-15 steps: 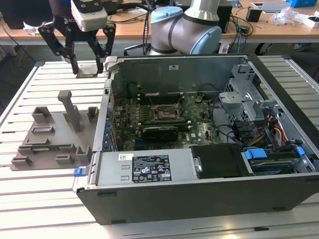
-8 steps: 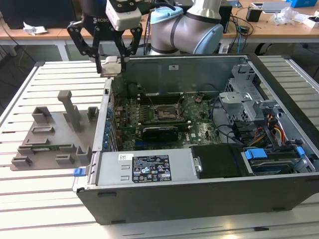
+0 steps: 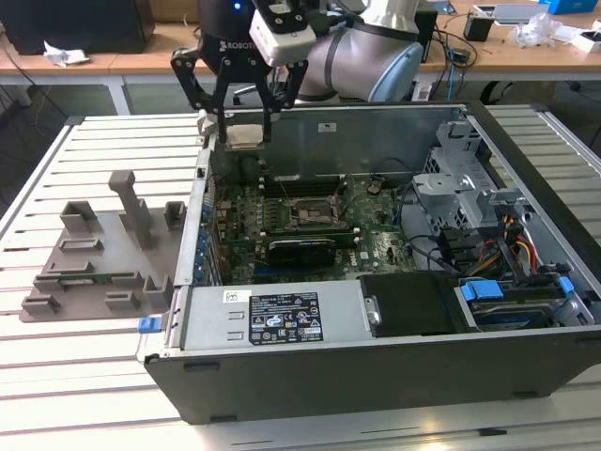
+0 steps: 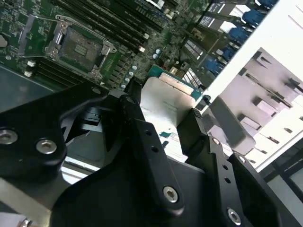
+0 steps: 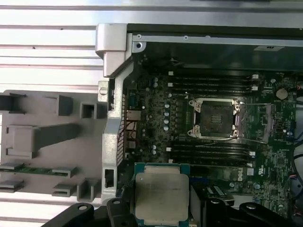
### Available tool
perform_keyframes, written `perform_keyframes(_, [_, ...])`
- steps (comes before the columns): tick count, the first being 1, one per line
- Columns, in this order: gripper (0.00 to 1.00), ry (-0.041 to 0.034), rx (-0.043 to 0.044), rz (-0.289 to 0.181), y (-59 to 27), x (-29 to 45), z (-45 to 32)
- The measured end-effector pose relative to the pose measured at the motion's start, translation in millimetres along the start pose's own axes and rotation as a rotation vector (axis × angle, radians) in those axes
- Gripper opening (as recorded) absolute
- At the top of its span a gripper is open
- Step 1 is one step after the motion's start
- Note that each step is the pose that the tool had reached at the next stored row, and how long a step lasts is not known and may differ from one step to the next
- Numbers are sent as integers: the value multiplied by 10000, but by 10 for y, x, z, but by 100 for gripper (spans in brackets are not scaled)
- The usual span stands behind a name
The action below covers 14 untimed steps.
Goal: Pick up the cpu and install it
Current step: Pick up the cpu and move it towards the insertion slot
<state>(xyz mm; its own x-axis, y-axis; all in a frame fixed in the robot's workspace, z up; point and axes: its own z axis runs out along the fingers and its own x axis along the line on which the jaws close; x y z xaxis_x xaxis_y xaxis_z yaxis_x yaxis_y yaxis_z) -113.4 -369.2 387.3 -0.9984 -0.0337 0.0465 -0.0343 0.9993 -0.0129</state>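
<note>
The gripper (image 5: 161, 207) is about half open, holding the cpu (image 5: 161, 196), which sits flat between its fingers with the silvery top facing the camera in the first wrist view. In the second wrist view the black fingers (image 4: 142, 137) press on two opposite edges of the cpu (image 4: 163, 101), and the green underside rim shows clear past the tips. From the held chip, the open socket (image 5: 215, 118) lies further into the case and off to one side, well apart from it. The chip is square, so it has no long axis, but in the first wrist view its edges run roughly parallel to the socket frame. The exterior view adds the height: the gripper (image 3: 242, 132) holds the cpu (image 3: 246, 137) up at the level of the case rim (image 3: 376, 127), with the socket (image 3: 308, 209) well below it and toward the exterior view's right. On the gripper's other side, outside the case, lies the grey tray (image 3: 103, 254).
</note>
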Motion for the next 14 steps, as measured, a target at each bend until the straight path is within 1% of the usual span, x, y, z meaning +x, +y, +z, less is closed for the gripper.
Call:
perform_keyframes(3, [55, 2, 0, 0, 2, -129, 51])
perform_keyframes(5, [55, 2, -1, 0, 8, -172, 88])
perform_keyframes(9, [55, 2, -1, 0, 26, -222, 168])
perform_keyframes(14, [55, 2, -1, 0, 37, -264, 249])
